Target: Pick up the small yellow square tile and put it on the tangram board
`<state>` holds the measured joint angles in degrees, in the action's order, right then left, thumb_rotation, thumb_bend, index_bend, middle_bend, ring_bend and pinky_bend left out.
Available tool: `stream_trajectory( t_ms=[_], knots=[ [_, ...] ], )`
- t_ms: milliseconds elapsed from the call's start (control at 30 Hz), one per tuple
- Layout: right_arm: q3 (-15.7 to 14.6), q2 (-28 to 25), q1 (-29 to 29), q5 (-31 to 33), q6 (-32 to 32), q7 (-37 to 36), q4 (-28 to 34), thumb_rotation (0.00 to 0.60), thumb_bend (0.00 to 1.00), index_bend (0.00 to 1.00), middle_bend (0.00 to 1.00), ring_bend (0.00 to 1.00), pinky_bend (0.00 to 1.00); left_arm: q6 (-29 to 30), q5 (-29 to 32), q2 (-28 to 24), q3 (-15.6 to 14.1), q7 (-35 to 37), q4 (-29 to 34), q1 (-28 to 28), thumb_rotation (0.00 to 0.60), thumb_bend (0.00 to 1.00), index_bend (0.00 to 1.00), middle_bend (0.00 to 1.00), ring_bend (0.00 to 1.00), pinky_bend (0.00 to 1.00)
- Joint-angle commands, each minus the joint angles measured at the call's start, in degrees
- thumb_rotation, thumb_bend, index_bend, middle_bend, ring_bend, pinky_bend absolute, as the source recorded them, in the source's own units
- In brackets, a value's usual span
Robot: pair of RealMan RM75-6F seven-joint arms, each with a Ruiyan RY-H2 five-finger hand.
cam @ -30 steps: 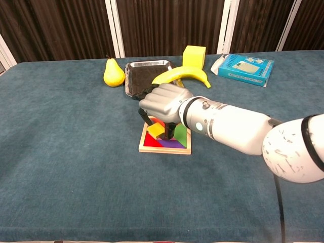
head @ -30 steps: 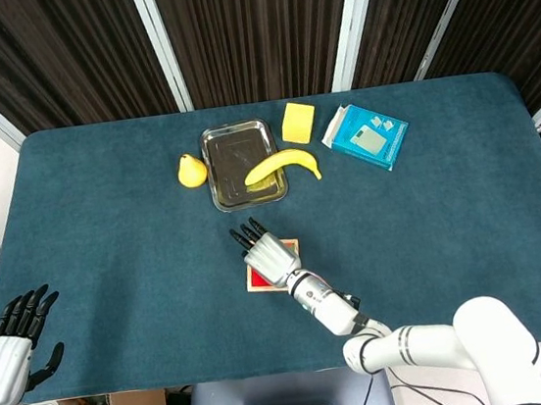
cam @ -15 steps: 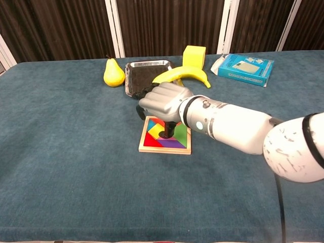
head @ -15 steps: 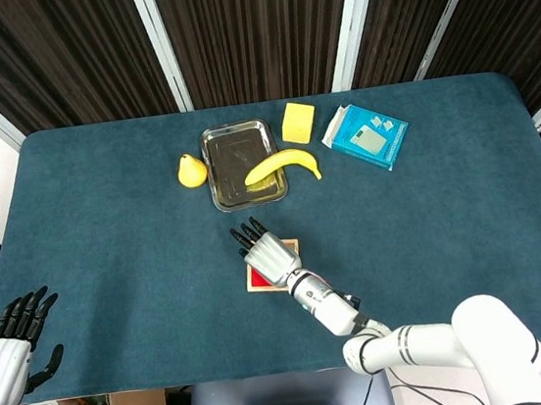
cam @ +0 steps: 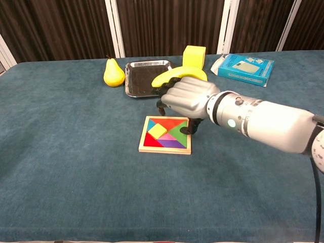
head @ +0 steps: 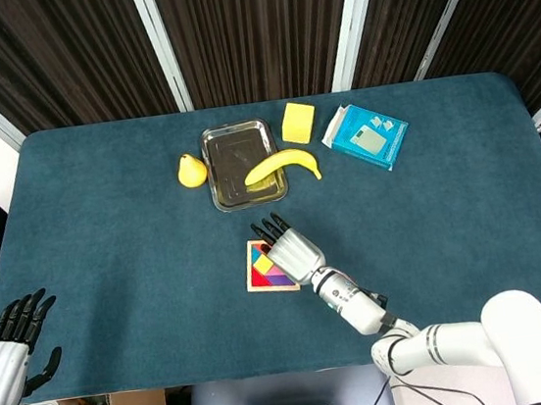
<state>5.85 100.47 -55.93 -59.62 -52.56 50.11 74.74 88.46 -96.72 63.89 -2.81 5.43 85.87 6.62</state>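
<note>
Tangram puzzle (cam: 166, 135) lies on the table (cam: 76, 167) just below and left of the right hand (cam: 186, 97) — every coloured piece looks seated, so little seems left — while that hand hovers empty, fingers loosely curled, and the left hand (head: 12, 345) idles well apart, fingers spread.

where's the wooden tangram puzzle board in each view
Head view: the square wooden tangram puzzle board lies just below centre, under the right hand.
Chest view: it lies at centre, just below that hand.
Shared landmark: the yellow banana resting on the steel tray's edge, beyond the board.
</note>
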Motion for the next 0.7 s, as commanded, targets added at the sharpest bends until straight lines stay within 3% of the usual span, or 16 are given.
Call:
stream_trajectory(
  t_ms=[33,700],
  knots=[
    [0.03,0.35,0.05,1.02,0.61,0.18,-0.95,0.6,0.44,0.44,0.07,0.0,0.0,0.11,-0.1,-0.09,-0.1,0.1,-0.13,-0.1,0.6,0.41,0.0,0.0,0.0,0.1],
    [-0.2,2.28,-0.21,0.61,0.22,1.43,-0.2,0.6,0.44,0.46,0.07,0.0,0.0,0.05,0.13,0.23,0.34,0.43,-0.3,0.13,0.6,0.41,0.0,0.0,0.0,0.1]
  ],
)
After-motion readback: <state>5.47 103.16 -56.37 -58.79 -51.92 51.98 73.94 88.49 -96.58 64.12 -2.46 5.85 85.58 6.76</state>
